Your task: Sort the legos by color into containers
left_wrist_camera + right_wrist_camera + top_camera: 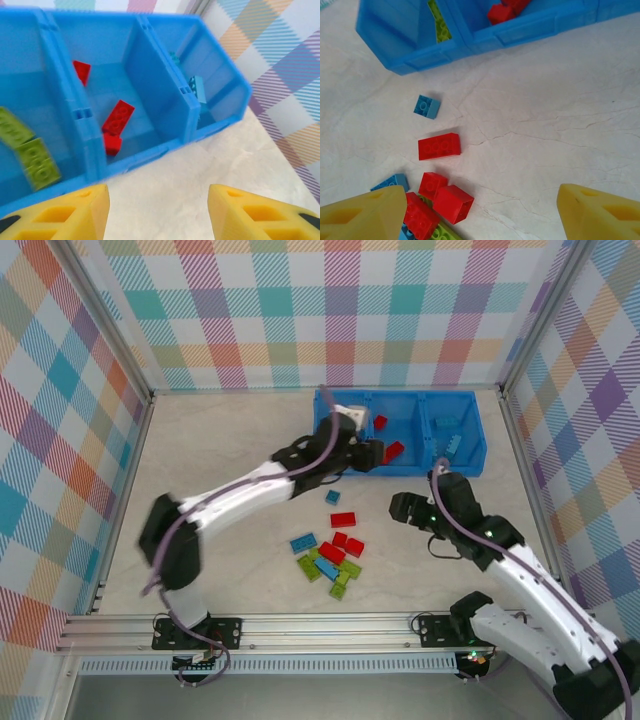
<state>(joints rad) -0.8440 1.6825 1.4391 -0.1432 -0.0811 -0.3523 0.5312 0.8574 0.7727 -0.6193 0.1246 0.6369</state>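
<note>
Small, flat, studded legos [332,552]: red, blue, lime.

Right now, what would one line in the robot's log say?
left arm: jaws open, empty, at bin | right arm: jaws open, empty, near loose legos | sorted: green legos, red legos, blue legos in separate compartments

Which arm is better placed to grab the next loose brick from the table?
Right, probably. The right gripper hangs open beside the loose bricks; the left gripper, open and empty, is at the bin, farther from them.
</note>
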